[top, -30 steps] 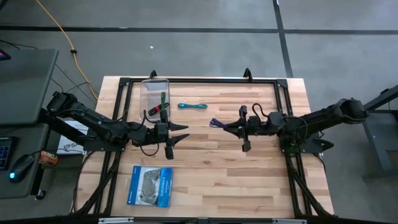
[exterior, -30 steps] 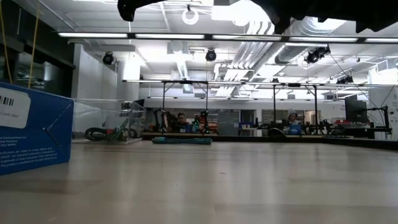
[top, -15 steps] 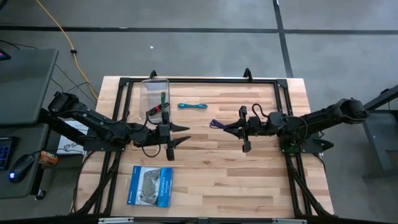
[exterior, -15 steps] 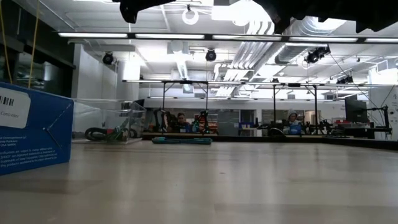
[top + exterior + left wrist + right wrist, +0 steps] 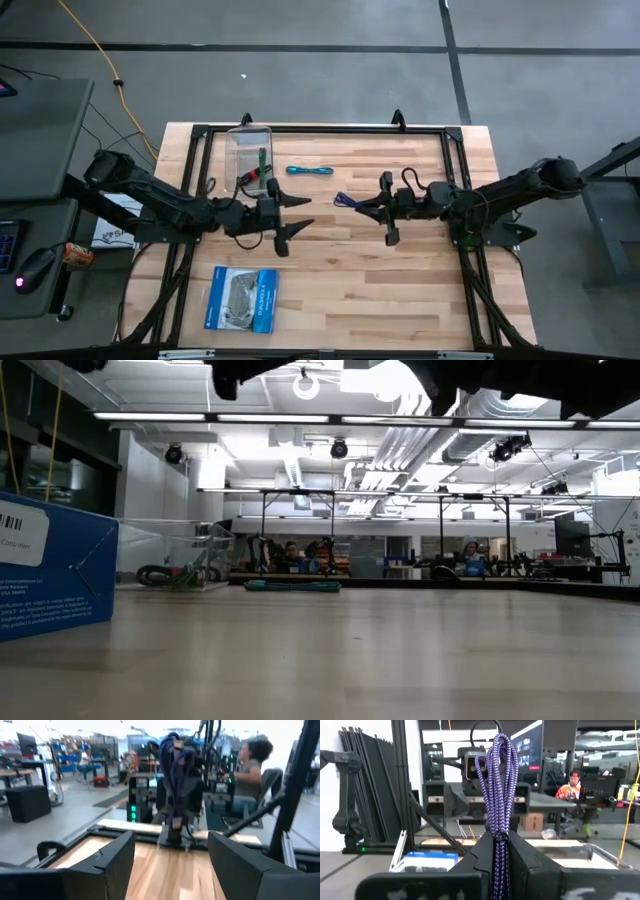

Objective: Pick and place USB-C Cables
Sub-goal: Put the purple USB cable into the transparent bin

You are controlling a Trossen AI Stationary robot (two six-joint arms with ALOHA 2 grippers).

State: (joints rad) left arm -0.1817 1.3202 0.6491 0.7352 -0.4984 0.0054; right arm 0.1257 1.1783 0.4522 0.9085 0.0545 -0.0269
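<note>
Now the left tool (image 5: 296, 213) has opened partway, empty, beside the clear bin (image 5: 249, 152) holding the green cable (image 5: 262, 161), so that placement looks done, while the right tool (image 5: 357, 203) stays clamped on the purple cable (image 5: 498, 780).

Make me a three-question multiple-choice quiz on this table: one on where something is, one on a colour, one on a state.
1. Where is the green cable?
A. in the clear bin
B. on the packet
C. on the floor

2. What colour is the cable in the right gripper?
A. teal
B. purple
C. yellow

3. How are the left gripper jaws?
A. shut on a cable
B. open, empty
C. out of view

Answers: 1 A, it lies inside the bin's walls. 2 B, the purple cable stands clamped in its shut jaws. 3 B, nothing sits between them.
</note>
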